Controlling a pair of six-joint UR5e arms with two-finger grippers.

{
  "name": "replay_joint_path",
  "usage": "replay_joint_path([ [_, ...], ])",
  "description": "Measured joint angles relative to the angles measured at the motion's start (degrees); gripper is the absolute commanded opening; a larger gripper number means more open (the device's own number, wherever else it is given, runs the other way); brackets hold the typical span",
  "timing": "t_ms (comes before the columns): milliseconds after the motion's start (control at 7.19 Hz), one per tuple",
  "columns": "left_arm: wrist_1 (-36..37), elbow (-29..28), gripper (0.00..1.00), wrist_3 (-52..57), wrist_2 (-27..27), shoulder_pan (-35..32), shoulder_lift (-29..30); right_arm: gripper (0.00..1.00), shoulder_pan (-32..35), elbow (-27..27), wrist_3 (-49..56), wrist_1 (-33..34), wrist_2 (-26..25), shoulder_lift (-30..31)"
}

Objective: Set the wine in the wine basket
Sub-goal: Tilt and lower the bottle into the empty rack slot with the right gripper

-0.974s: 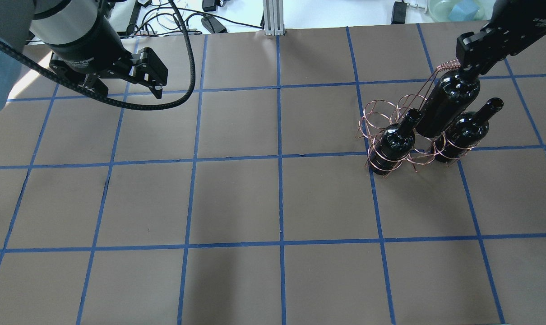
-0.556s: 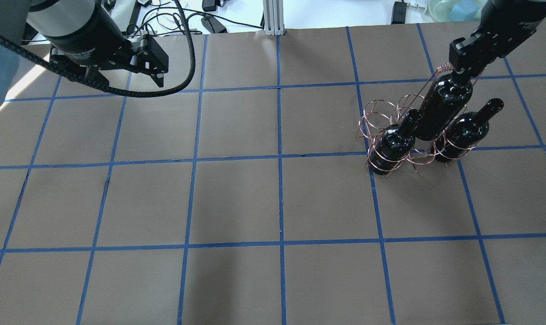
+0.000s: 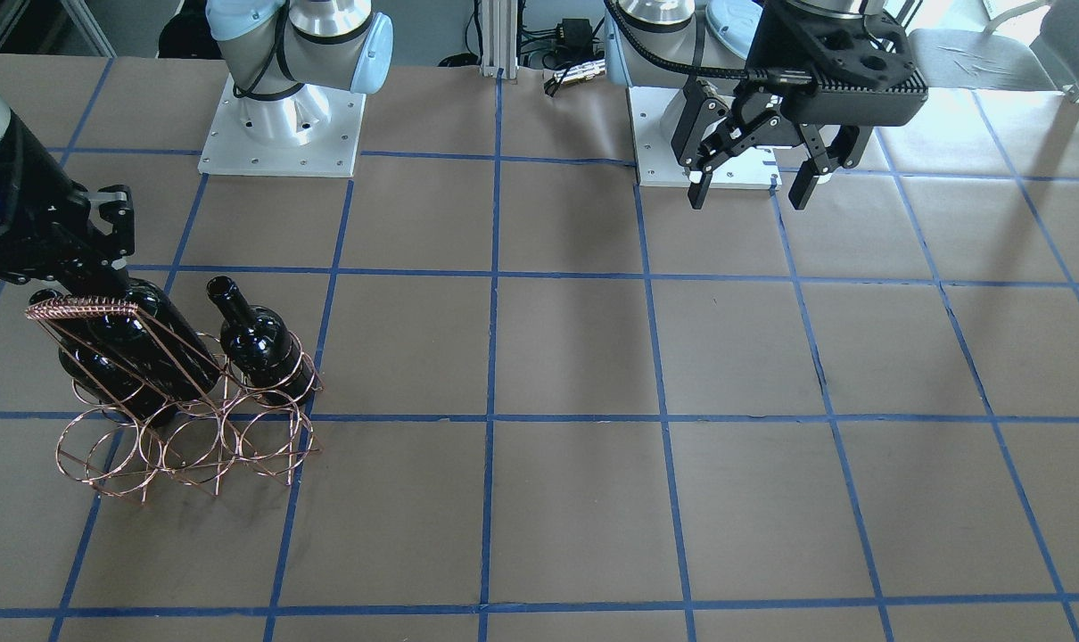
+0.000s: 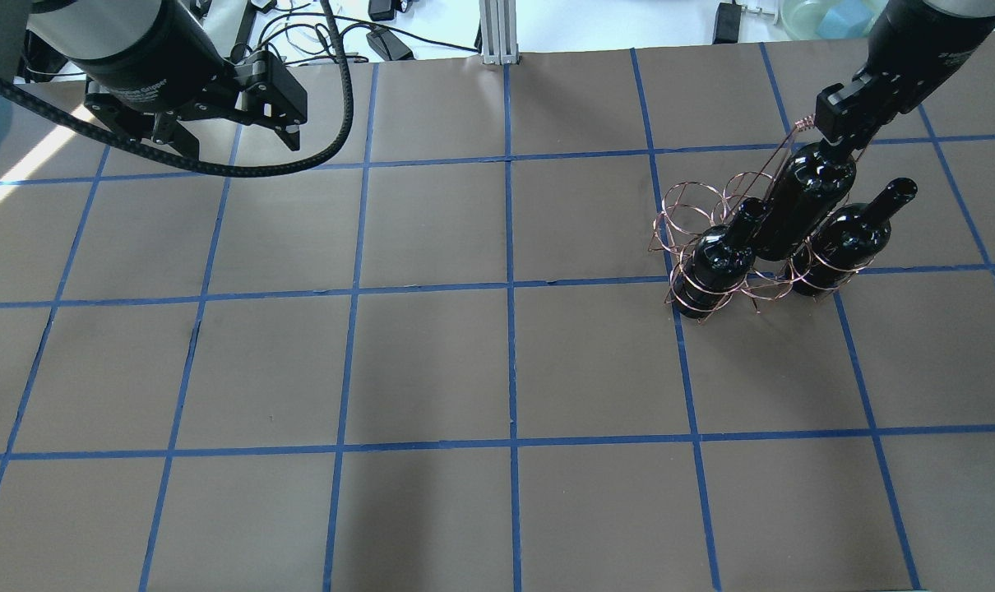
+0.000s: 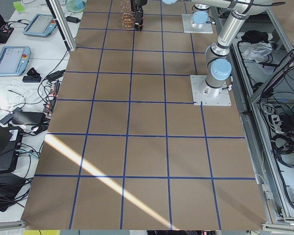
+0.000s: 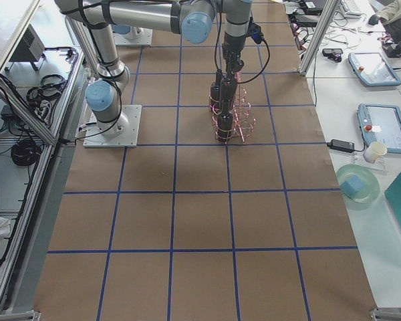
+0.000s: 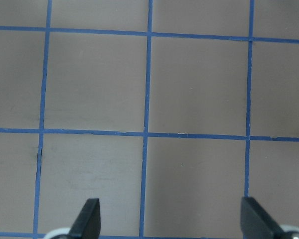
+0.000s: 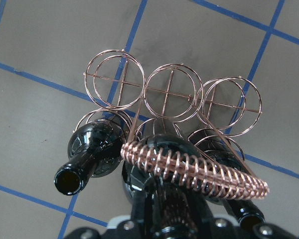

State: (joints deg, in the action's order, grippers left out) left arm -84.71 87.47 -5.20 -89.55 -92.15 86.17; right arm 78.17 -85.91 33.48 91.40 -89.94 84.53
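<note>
Nearest us, we see the wine in the middle ring of the robot-side row of the wine basket, flanked by a second bottle and a third bottle. The right claw clamps its neck from above. Farther off, across the tabletop, we find the left claw hanging above the surface, spread wide.

Count: 3 black bottles: left bottle, middle bottle, right bottle. 1 copper wire basket with 6 rings, 3 with a bottle in, 3 without. 2 arms, 2 grippers: left gripper, right gripper. 1 table.
</note>
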Motion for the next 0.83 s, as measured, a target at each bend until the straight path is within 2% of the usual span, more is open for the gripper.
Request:
replay_joint_path([
  [834, -0.3, -0.41, 1.0, 0.39, 0.1, 0.02, -0.05, 0.0, 0.23, 0.44, -3.38, -2.15, -1.64, 0.92],
])
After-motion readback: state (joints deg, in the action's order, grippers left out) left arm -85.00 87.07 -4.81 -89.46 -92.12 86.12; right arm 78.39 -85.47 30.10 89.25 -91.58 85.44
